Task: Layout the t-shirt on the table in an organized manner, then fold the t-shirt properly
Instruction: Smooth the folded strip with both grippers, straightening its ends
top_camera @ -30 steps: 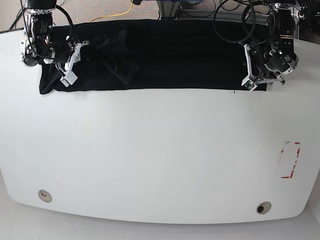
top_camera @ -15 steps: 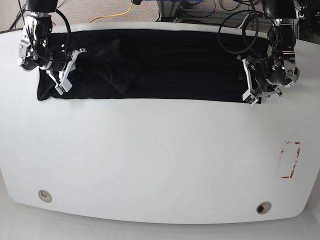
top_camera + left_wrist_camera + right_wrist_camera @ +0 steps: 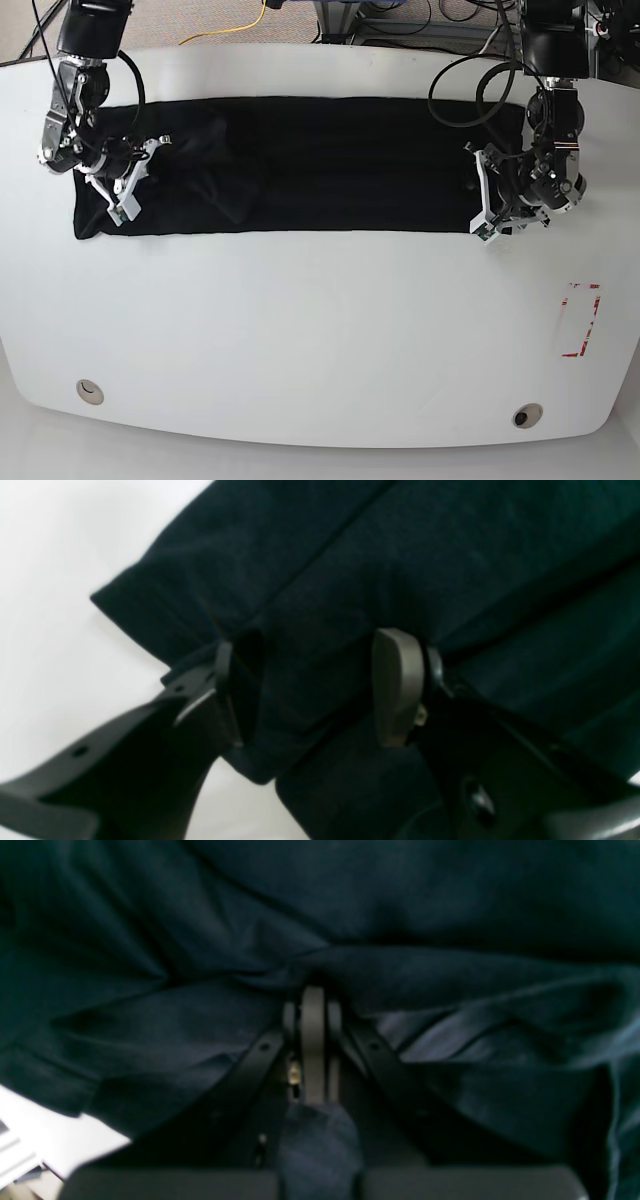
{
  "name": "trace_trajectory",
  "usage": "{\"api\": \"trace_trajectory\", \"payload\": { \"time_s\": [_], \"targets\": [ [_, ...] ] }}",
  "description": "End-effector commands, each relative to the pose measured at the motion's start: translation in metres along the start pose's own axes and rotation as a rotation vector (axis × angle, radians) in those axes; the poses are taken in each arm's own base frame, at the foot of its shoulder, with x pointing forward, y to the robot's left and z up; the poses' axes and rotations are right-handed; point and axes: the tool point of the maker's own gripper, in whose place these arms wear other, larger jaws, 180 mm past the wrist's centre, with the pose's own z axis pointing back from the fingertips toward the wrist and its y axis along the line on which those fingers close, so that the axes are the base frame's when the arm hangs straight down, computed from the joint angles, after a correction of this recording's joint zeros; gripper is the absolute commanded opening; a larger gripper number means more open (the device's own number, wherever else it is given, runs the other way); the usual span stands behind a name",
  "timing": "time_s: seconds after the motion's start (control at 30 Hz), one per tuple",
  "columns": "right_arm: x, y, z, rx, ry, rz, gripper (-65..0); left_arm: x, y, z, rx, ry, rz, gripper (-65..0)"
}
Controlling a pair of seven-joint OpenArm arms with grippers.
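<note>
Across the far half of the white desk point(image 3: 320, 330): black t-shirt point(image 3: 300, 165) spread as a long flat band, near hem running almost straight, far edge close under the desk's back rim. Wide bare surface toward the viewer, unobstructed save for two round grommet holes point(image 3: 90, 391) near the front corners and a red tape rectangle point(image 3: 580, 320) at the base view's right. Little spare room behind the cloth; cables and a yellow cord point(image 3: 235, 28) on the floor beyond.

At the base view's right end of the band: left tool point(image 3: 310, 690) tipped down onto the shirt's end, jaws spread, a fold of black cloth lying between the grey pads point(image 3: 397, 685), cloth corner just beside the bare desk. Grip on the fabric not certain.

At the base view's left end: right tool point(image 3: 314, 1040) low over the bunched sleeve end, jaws pressed together, dark fabric gathered round the tips; pinched or merely touching, cannot tell. White bracket point(image 3: 125, 195) hanging over the shirt's near edge.

No legible writing or labels.
</note>
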Motion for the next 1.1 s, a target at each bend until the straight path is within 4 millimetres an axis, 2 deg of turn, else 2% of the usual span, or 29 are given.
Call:
{"api": "trace_trajectory", "payload": {
  "time_s": [0.0, 0.2, 0.4, 0.5, 0.63, 0.83, 1.07],
  "targets": [
    [0.001, -0.016, 0.004, -0.044, 0.027, -0.007, -65.0, 0.007, 0.015, 0.007, 0.044, 0.005, -0.022, -33.2],
    [0.005, -0.017, 0.005, -0.045, 0.018, -0.003, -65.0, 0.020, 0.017, 0.016, 0.063, -0.031, -0.039, -33.2],
    [0.029, -0.008, 0.018, -0.066, -0.035, 0.071, -65.0, 0.051, 0.030, 0.052, 0.162, -0.140, -0.079, -32.8],
    [0.041, 0.000, 0.027, -0.068, -0.057, 0.113, -65.0, 0.053, 0.040, 0.068, 0.212, -0.152, -0.064, -32.5],
    [0.051, 0.008, 0.033, -0.054, -0.083, 0.135, -65.0, 0.063, 0.042, 0.079, 0.209, -0.210, -0.025, -31.5],
    [0.056, 0.011, 0.037, -0.044, -0.101, 0.144, -65.0, 0.053, 0.062, 0.098, 0.190, -0.299, 0.130, -26.2],
    [0.053, 0.012, 0.035, -0.042, -0.093, 0.141, -65.0, 0.022, 0.073, 0.101, 0.081, -0.378, 0.364, -25.4]
  ]
}}
